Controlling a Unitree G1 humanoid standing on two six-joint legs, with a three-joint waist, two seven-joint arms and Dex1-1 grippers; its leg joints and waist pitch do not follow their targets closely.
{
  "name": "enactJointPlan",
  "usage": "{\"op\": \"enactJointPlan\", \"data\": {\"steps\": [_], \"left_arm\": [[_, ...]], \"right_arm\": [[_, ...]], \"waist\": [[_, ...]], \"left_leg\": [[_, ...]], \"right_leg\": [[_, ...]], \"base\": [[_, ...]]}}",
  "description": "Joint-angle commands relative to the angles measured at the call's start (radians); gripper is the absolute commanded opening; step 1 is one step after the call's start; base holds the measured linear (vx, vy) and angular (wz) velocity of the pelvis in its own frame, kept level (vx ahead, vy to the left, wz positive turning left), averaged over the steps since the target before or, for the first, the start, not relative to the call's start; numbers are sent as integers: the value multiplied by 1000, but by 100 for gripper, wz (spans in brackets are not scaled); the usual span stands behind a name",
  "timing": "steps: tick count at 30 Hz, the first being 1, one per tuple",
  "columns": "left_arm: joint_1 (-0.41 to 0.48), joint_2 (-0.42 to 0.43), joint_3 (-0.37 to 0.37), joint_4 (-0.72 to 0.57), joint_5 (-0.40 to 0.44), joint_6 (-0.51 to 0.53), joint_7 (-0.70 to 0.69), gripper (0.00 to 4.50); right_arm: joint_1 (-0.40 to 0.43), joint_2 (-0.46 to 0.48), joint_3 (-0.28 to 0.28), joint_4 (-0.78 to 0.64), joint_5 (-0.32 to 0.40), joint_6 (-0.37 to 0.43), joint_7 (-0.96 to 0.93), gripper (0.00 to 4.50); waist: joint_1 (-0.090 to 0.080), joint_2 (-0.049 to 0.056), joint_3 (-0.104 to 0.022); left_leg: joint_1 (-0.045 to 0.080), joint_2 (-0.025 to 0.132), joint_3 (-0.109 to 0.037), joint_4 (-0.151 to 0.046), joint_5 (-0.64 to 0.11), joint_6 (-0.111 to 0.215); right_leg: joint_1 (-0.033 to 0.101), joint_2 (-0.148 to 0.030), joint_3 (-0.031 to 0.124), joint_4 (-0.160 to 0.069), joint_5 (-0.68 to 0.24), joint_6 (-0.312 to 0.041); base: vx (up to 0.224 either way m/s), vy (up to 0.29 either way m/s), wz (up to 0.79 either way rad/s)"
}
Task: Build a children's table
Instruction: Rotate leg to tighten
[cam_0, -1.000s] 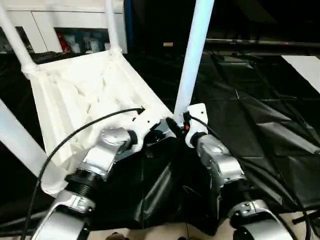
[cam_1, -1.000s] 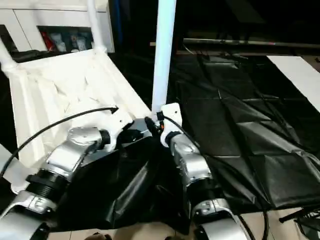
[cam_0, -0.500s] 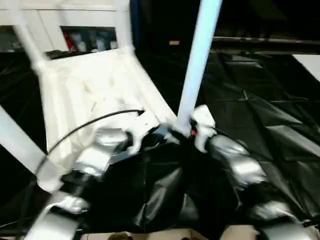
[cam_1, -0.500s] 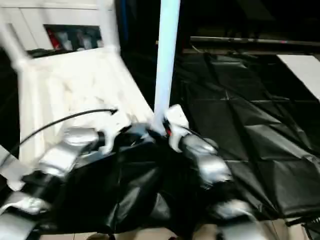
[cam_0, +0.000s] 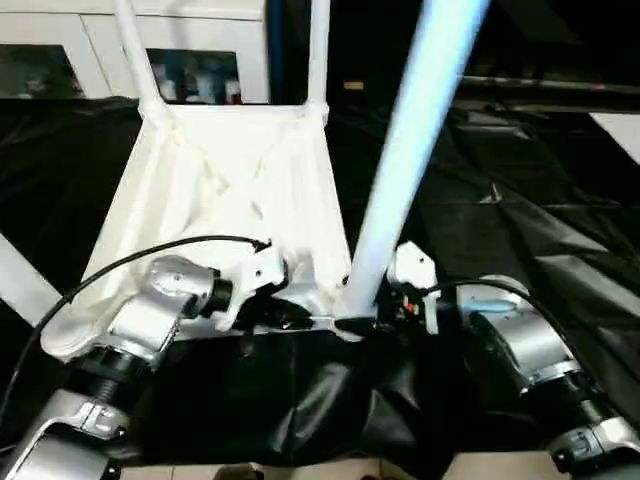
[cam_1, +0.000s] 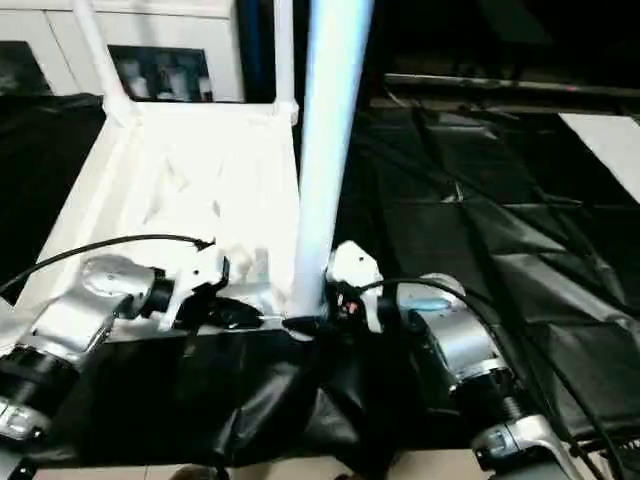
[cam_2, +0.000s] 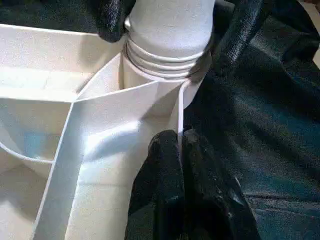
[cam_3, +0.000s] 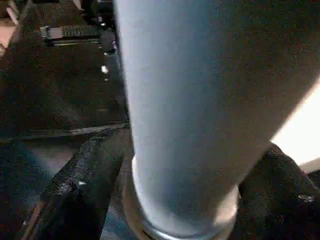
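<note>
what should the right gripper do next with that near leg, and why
Probably keep turning the near leg into its corner socket. Thread rings still show above the socket rim, the right gripper clasps the leg's base, and the left gripper pinches the table top's edge wall to steady it.

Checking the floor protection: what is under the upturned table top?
A black sheet is spread on the floor beneath the table top and reaches past its near and right edges. What lies directly beneath the top is covered by it.
</note>
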Motion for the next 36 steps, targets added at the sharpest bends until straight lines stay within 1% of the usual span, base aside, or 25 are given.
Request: {"op": "enactJointPlan", "data": {"steps": [1, 3, 7, 8, 9, 13, 16, 17, 18, 20, 21, 22, 23, 24, 25, 26, 27, 28, 29, 30, 31, 32, 33, 34, 36], "left_arm": [[11, -8, -29, -4, -20, -3, -30, 0], [9, -8, -28, -2, -24, -6, -33, 0], [11, -12, -26, -5, -25, -5, -29, 0], [12, -13, -26, -5, -25, -5, -29, 0], [15, -14, -25, -7, -25, -4, -28, 0], [21, -19, -22, -3, -22, -6, -18, 0], [23, -26, -20, 3, -13, -10, 5, 0], [23, -40, -18, 13, 0, -10, 43, 0], [23, -42, -18, 14, 1, -10, 46, 0], [17, -66, -15, 32, 19, -7, 100, 0], [5, -100, -10, 56, 40, -8, 171, 0], [-5, -126, -7, 71, 54, 6, 224, 0], [-9, -136, -6, 77, 59, 11, 244, 0], [-20, -164, -4, 90, 71, 24, 292, 0], [-34, -207, -1, 102, 80, 52, 355, 0], [-34, -208, -1, 103, 80, 52, 356, 0], [-41, -237, 1, 110, 85, 69, 397, 0], [-48, -267, -2, 116, 92, 84, 436, 0], [-51, -283, -5, 118, 97, 91, 454, 0], [-53, -295, -9, 120, 101, 95, 465, 0], [-54, -304, -14, 122, 106, 96, 471, 0], [-55, -311, -17, 124, 110, 97, 477, 0], [-55, -322, -28, 126, 119, 93, 479, 0], [-56, -338, -37, 130, 128, 92, 484, 0], [-61, -348, -45, 134, 135, 90, 483, 0]], "right_arm": [[-16, -16, 19, -7, -4, -4, 33, 348], [-19, -15, 25, 1, -9, -8, 40, 323], [-28, -8, 21, 17, -14, -20, 41, 302], [-28, -8, 19, 16, -12, -18, 42, 283], [-27, -10, 16, 12, -8, -13, 44, 278], [-20, -19, 13, 10, 0, -8, 54, 263], [-14, -12, 3, 18, 7, -4, 44, 262], [-11, 12, -16, 41, 7, -2, -7, 261], [-12, 14, -18, 44, 6, -2, -13, 261], [-19, 49, -37, 102, -25, -13, -121, 261], [-26, 85, -49, 159, -66, -21, -250, 261], [-33, 120, -70, 191, -73, -5, -342, 260], [-37, 134, -79, 202, -72, 3, -374, 259], [-47, 172, -104, 230, -65, 23, -455, 259], [-67, 230, -140, 267, -56, 50, -580, 259], [-67, 231, -141, 267, -56, 50, -582, 259], [-81, 267, -157, 292, -57, 60, -658, 259], [-97, 300, -166, 316, -64, 68, -728, 259], [-107, 319, -168, 330, -71, 69, -762, 259], [-116, 333, -168, 341, -77, 65, -785, 259], [-123, 344, -167, 350, -81, 61, -798, 259], [-129, 353, -167, 357, -84, 57, -809, 259], [-137, 371, -168, 364, -83, 51, -816, 259], [-145, 393, -171, 371, -86, 38, -827, 259], [-145, 408, -166, 364, -85, 23, -808, 315]], "waist": [[2, -12, -67], [4, -11, -68], [4, -11, -67], [3, -11, -67], [2, -15, -66], [0, -21, -61], [0, -22, -60], [-1, -23, -59], [-2, -24, -57], [-5, -30, -54], [-6, -26, -50], [-9, -33, -45], [-11, -32, -42], [-17, -36, -43], [-17, -35, -45], [-24, -36, -44], [-24, -35, -47], [-28, -33, -47], [-28, -30, -47], [-28, -27, -51], [-28, -29, -51], [-27, -23, -53], [-29, -27, -53], [-29, -23, -53], [-27, -23, -54]], "left_leg": [[5, 27, 0, -54, -95, 85], [5, 27, 0, -53, -95, 87], [6, 28, -1, -53, -124, 72], [6, 28, -1, -53, -124, 71], [6, 27, -1, -53, -124, 71], [5, 26, 0, -53, -125, 73], [6, 26, 0, -53, -130, 73], [6, 26, -1, -53, -129, 73], [5, 26, -1, -53, -140, 69], [3, 25, -1, -54, -149, 60], [6, 26, -3, -59, -180, 45], [8, 23, -3, -63, -213, 25], [8, 23, -6, -66, -231, 15], [12, 21, -12, -69, -271, -4], [13, 22, -14, -70, -269, -9], [9, 21, -16, -70, -270, -12], [7, 21, -18, -70, -266, -11], [4, 21, -17, -71, -258, -12], [12, 21, -17, -70, -279, -17], [9, 20, -19, -71, -281, -15], [7, 21, -18, -71, -277, -14], [8, 22, -18, -71, -278, -15], [8, 22, -17, -71, -280, -13], [8, 21, -16, -71, -281, -12], [8, 21, -14, -71, -277, -8]], "right_leg": [[54, -64, 46, -44, -49, -251], [54, -65, 46, -43, -56, -251], [53, -66, 47, -46, -94, -246], [53, -66, 47, -45, -93, -245], [53, -65, 47, -45, -93, -242], [51, -64, 48, -46, -111, -234], [50, -64, 48, -47, -127, -228], [49, -64, 49, -47, -127, -227], [49, -65, 49, -50, -147, -226], [47, -66, 49, -54, -178, -217], [43, -68, 49, -62, -254, -201], [43, -70, 49, -73, -343, -173], [42, -70, 49, -76, -390, -158], [40, -76, 47, -90, -516, -113], [40, -79, 47, -91, -534, -104], [38, -77, 46, -93, -550, -94], [41, -79, 45, -95, -554, -88], [39, -75, 45, -93, -535, -85], [32, -74, 45, -96, -536, -87], [37, -74, 44, -93, -519, -88], [37, -73, 45, -93, -501, -88], [34, -73, 46, -91, -484, -92], [33, -70, 47, -90, -456, -98], [34, -69, 48, -88, -429, -106], [34, -67, 49, -84, -388, -117]], "base": [[0, 0, 0], [0, 0, 0], [0, 0, 0], [0, 0, 0], [0, 0, 0], [0, 0, 0], [0, 0, 0], [0, 0, 0], [0, 0, 0], [0, 0, 0], [0, 0, 0], [0, 0, 0], [-52, -11, -4], [-60, -9, -4], [-60, -9, -4], [-51, -6, -5], [0, 0, 0], [0, 0, 0], [0, 0, 0], [0, 0, 0], [0, 0, 0], [0, 0, 0], [0, 0, 0], [0, 0, 0], [0, 0, 0]]}}
